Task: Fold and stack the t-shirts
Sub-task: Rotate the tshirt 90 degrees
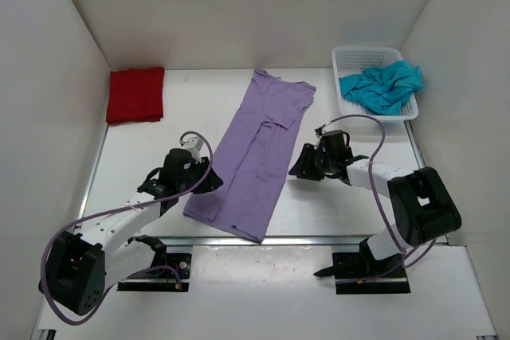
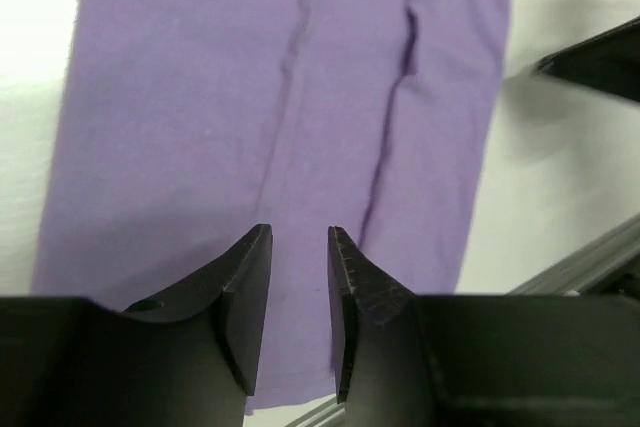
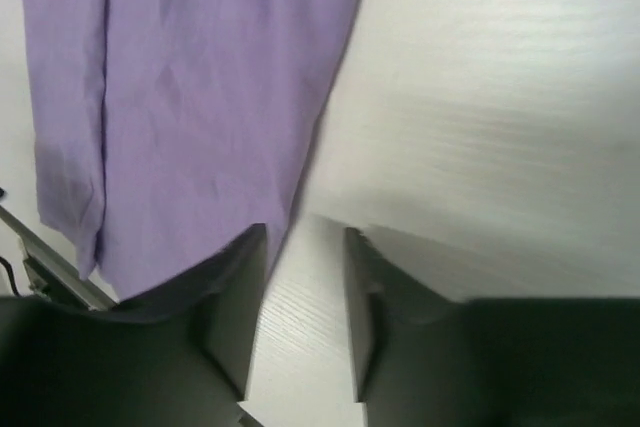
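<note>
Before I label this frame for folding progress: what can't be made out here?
Red shirt: top view only, too small to count its layers.
Teal shirt: bunched in the basket, underside hidden.
Lavender shirt: both wrist views crop it at the frame edge.

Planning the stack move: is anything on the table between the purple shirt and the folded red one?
Nothing visible. The table is bare between the purple shirt and the red shirt. The left gripper sits by the purple shirt's near left edge, off that path.
</note>
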